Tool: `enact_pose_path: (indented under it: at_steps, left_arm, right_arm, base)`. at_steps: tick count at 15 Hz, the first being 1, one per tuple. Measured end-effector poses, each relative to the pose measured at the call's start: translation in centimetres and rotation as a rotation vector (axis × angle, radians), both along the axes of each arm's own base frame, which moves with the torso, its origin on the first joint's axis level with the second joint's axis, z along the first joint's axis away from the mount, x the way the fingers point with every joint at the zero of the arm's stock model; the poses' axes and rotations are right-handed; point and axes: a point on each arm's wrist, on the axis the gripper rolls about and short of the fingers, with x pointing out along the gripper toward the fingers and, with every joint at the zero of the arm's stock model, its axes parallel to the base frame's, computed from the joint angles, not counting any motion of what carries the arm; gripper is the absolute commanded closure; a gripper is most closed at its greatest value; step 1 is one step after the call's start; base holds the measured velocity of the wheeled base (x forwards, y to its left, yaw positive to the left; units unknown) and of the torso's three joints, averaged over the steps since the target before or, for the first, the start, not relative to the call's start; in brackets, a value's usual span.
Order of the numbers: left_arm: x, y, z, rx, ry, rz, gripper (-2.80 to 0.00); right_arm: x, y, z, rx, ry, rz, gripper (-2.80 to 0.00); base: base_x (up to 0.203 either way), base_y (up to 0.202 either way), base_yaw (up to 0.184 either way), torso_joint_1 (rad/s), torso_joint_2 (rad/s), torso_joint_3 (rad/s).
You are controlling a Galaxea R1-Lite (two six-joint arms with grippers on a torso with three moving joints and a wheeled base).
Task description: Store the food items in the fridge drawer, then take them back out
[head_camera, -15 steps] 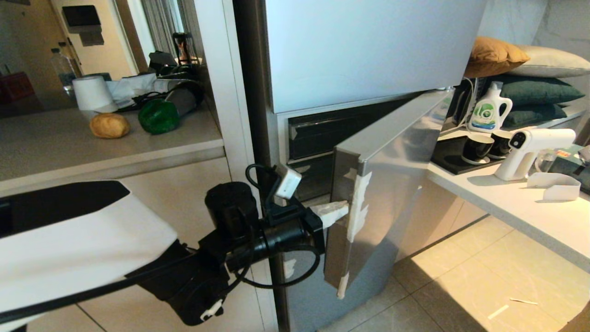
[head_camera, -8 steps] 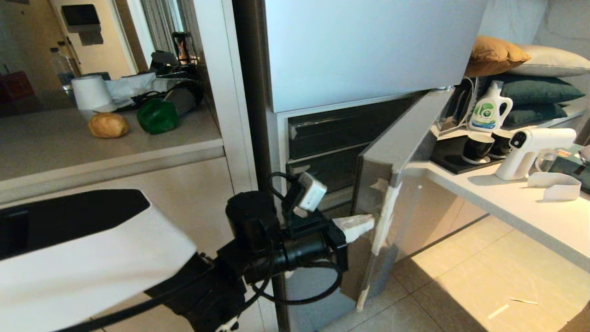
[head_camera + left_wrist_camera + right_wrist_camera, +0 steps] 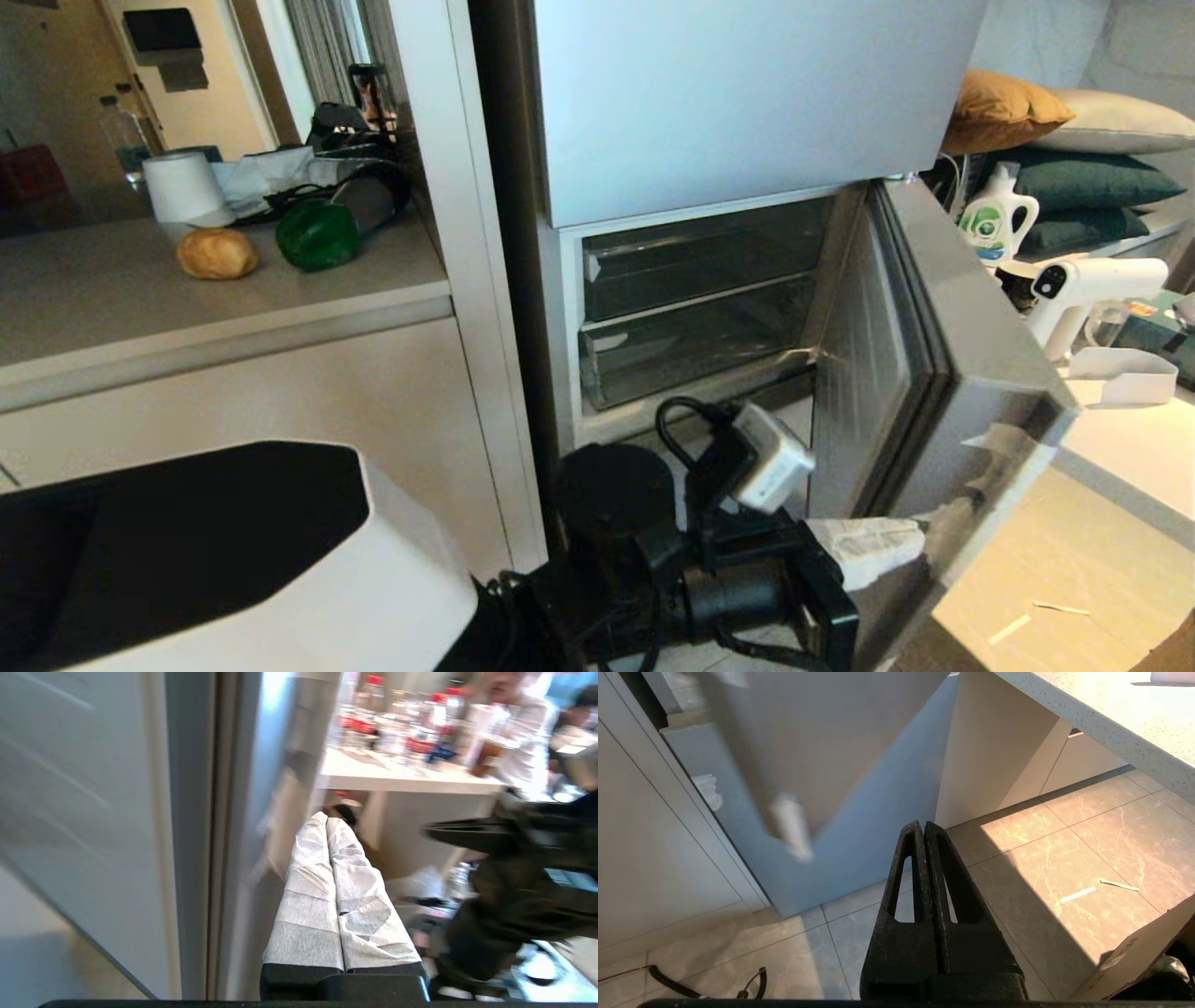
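On the left counter lie the food items, a golden-brown roll (image 3: 217,253) and a green bell pepper (image 3: 317,235). The fridge drawer front (image 3: 971,373) stands swung wide open to the right, tape scraps on its free edge. Two clear inner bins (image 3: 691,345) show in the opening. My left gripper (image 3: 920,543) is low at the front, shut with nothing between its white-wrapped fingers (image 3: 308,891), the tips against the front's taped edge; its wrist view shows the gripper (image 3: 325,819) beside the front's edge. My right gripper (image 3: 923,826) hangs shut and empty over the floor tiles.
The tall top door (image 3: 747,93) is shut. A white counter (image 3: 1120,448) on the right carries a spray gun (image 3: 1083,280) and a detergent bottle (image 3: 997,219), close behind the open front. A paper roll (image 3: 182,187) stands near the food. A cardboard box (image 3: 1148,952) sits on the floor.
The fridge front has swung much farther open to the right. My left gripper has moved right with its edge, still shut. The food has not moved.
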Motion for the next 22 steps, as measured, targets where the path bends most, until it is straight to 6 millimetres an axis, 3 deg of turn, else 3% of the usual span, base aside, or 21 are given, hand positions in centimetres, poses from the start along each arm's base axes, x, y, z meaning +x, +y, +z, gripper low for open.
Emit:
enact_pose_path:
  at_steps: [3,11,14,18,20,22]
  left_arm:
    - [-1.2,-1.0,0.0,-0.007,-0.003,-0.030,0.00]
    - [-1.3,-0.7,0.8,-0.031,-0.009,0.021,0.00]
    - [-0.9,-0.1,2.7,-0.079,-0.030,0.077,0.00]
    - [1.1,4.0,9.6,-0.190,-0.098,0.201,0.00]
    - [1.7,7.7,13.5,-0.241,-0.137,0.315,0.00]
    - [2.2,12.9,16.9,-0.275,-0.202,0.509,0.00]
  right_arm:
    - [0.0,0.0,0.0,0.000,0.000,0.000,0.00]
    - [0.0,0.0,0.0,0.000,0.000,0.000,0.00]
    - [0.0,0.0,0.0,0.000,0.000,0.000,0.00]
    - [0.0,0.0,0.0,0.000,0.000,0.000,0.00]
    - [0.0,0.0,0.0,0.000,0.000,0.000,0.00]
    - [0.0,0.0,0.0,0.000,0.000,0.000,0.00]
  base:
    - [0.000,0.000,0.000,0.000,0.00,0.000]
    - [0.000,0.000,0.000,0.000,0.00,0.000]
    - [0.000,0.000,0.000,0.000,0.00,0.000]
    - [0.000,0.000,0.000,0.000,0.00,0.000]
    - [0.000,0.000,0.000,0.000,0.00,0.000]
    - [0.000,0.000,0.000,0.000,0.00,0.000]
